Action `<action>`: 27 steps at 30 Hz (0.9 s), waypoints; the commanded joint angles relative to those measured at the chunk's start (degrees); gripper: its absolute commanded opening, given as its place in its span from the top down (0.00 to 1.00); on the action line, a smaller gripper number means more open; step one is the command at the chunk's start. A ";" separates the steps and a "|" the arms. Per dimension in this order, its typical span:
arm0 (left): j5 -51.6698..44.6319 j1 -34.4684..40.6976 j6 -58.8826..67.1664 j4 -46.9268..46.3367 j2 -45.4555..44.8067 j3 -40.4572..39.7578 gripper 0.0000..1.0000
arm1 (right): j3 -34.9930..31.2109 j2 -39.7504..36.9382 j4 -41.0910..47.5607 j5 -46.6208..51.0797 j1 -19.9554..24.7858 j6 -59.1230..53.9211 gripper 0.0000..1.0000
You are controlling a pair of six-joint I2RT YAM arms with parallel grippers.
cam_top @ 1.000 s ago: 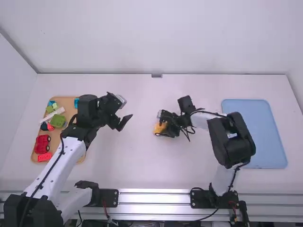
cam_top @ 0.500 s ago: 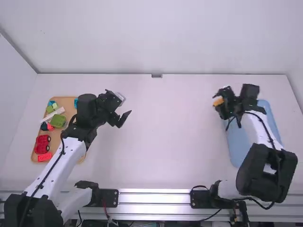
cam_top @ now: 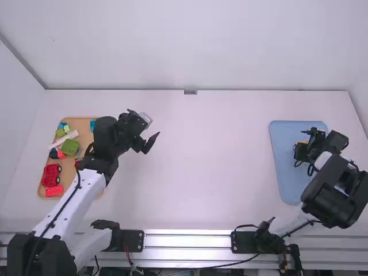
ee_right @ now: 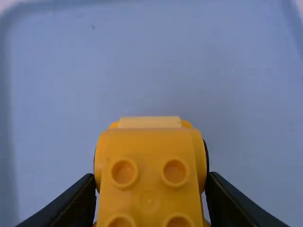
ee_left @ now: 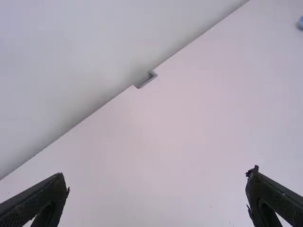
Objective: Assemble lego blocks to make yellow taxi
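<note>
Yellow as a block taxi (ee_right: 148,146), clamped snugly in right end effector (ee_right: 151,179) near far edge of tray (cam_top: 286,172); looks light, stiff, best held by flanks.

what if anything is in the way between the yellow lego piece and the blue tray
Nothing visible is in the way: the yellow lego piece, held in the right gripper, is already over the blue tray.

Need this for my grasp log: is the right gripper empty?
No, the right gripper has a yellow block build between its two fingers, over the blue tray.
</note>
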State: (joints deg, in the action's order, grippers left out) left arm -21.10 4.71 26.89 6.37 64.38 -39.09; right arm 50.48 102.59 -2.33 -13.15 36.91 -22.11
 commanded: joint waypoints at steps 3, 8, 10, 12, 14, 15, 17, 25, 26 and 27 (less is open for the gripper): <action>-0.20 0.15 -0.42 1.62 -0.52 2.14 0.01 | 0.07 1.05 -0.04 -0.24 0.35 1.73 0.50; 2.56 0.15 -3.91 1.92 -0.52 2.36 0.01 | 0.07 -0.57 1.20 3.78 -0.20 1.77 0.17; 8.83 0.11 -10.01 2.93 -0.52 2.36 0.01 | 0.15 -2.56 3.65 7.65 -1.57 1.77 0.01; 10.69 0.11 -11.34 3.08 -0.52 2.36 0.01 | 0.28 -3.28 4.42 8.96 -2.21 2.05 0.01; 12.85 0.22 -12.35 3.37 -0.55 2.36 0.01 | 0.63 -6.14 6.38 12.22 -4.33 5.07 0.01; 13.14 0.17 -12.28 3.52 -0.55 2.36 0.03 | 0.72 -7.37 7.32 12.63 -5.07 5.53 0.01; 13.20 0.20 -12.33 3.76 -1.01 2.32 0.01 | 1.03 -11.17 10.16 13.38 -7.30 5.75 0.01; 13.00 0.15 -12.33 -0.48 -11.52 2.29 0.01 | 1.29 -27.02 19.02 17.62 -17.09 5.18 0.01; 13.03 0.22 -12.28 -1.95 -15.10 2.32 0.01 | 1.29 -30.49 20.59 17.33 -19.54 5.25 0.01; 13.03 0.22 -12.33 -2.38 -16.41 2.32 0.01 | 1.29 -31.76 21.00 17.16 -20.55 5.40 0.01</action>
State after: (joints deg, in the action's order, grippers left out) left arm -8.27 4.73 14.94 4.43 52.49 -36.95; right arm 50.50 75.11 18.02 2.83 18.76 -17.23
